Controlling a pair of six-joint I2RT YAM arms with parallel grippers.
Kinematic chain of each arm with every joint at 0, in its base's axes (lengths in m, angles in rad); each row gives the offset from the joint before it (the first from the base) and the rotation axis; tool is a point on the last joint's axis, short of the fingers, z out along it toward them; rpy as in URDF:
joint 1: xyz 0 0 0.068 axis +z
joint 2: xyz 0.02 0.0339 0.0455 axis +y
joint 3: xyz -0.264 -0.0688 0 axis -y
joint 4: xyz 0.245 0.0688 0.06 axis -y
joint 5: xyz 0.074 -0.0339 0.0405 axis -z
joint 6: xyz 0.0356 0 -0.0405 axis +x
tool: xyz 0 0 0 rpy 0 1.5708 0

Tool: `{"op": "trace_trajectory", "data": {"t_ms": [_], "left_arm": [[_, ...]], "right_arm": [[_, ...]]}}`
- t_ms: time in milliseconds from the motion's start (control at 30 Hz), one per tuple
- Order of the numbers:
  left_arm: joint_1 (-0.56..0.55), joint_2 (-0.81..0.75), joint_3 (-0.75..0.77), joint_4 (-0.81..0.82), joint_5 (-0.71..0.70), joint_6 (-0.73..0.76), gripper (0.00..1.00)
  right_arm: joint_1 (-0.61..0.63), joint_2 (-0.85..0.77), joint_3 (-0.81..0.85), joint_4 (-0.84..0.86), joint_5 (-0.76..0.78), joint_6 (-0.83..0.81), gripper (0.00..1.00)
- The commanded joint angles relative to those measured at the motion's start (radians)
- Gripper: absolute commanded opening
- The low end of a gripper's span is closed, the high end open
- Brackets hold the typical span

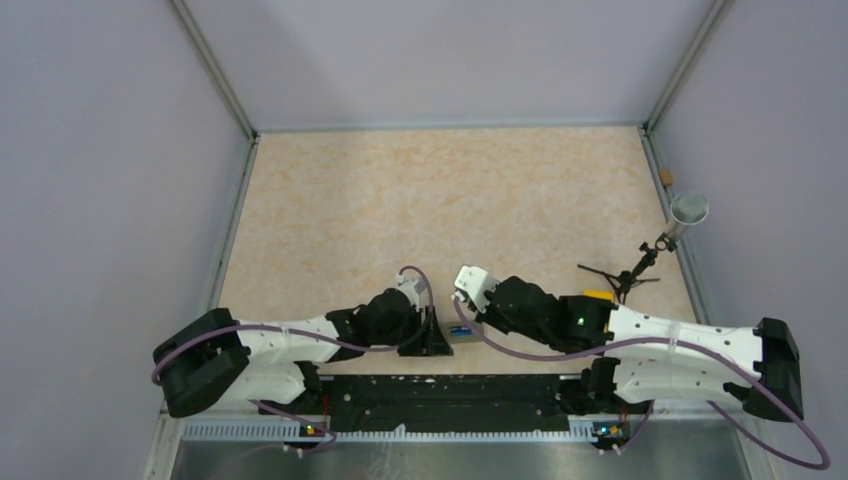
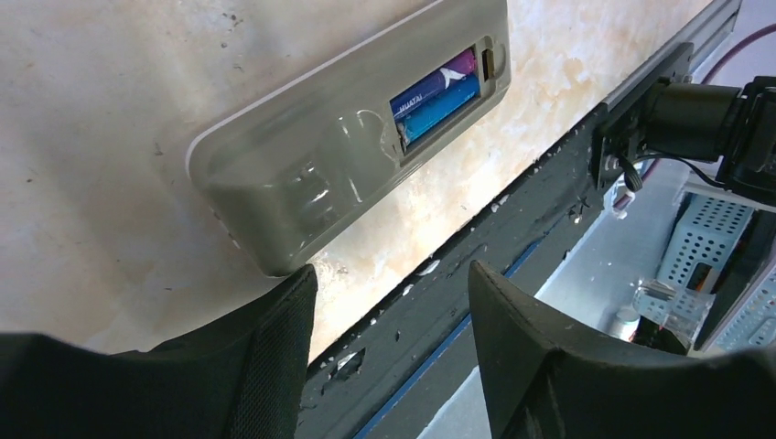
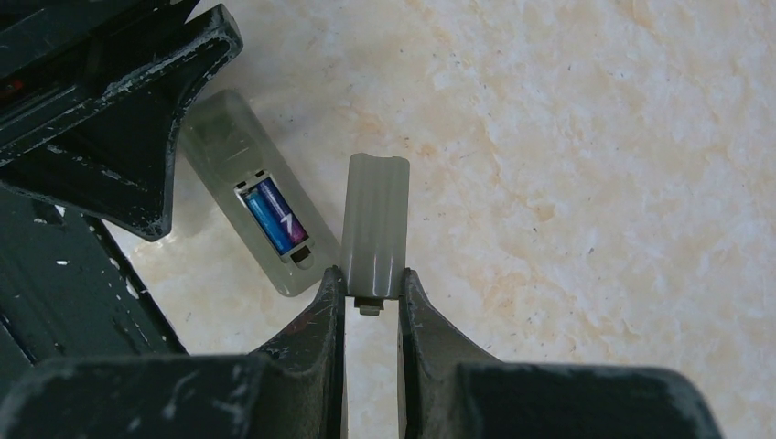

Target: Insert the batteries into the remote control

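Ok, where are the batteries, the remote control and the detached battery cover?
batteries (image 3: 268, 215): right wrist view, on the blue cells in the recess.
remote control (image 2: 302, 169): left wrist view, on its plain grey back.
battery cover (image 3: 375, 224): right wrist view, middle of its panel.

the left arm (image 1: 290, 342) and right arm (image 1: 680, 345) each have white shells between black joints and a bulky black housing at the base end, with a purple cable (image 1: 540, 353) running alongside. a small green light (image 1: 580, 321) glows on the right arm. the left gripper has matte black wedge fingers (image 3: 322, 315), scuffed and flecked white.
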State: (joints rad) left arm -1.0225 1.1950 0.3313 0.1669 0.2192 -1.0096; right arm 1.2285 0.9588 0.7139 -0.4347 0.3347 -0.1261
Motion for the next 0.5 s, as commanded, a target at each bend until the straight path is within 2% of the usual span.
{"op": "trace_trajectory", "data": {"t_ms": [0, 467], "left_arm": [[0.008, 0.031, 0.026, 0.061, -0.016, 0.019, 0.63], [0.119, 0.05, 0.012, 0.08, -0.015, 0.071, 0.62]], "right_arm": [[-0.018, 0.011, 0.004, 0.032, -0.004, 0.013, 0.0], [-0.021, 0.066, 0.026, -0.026, -0.048, 0.019, 0.0]]}}
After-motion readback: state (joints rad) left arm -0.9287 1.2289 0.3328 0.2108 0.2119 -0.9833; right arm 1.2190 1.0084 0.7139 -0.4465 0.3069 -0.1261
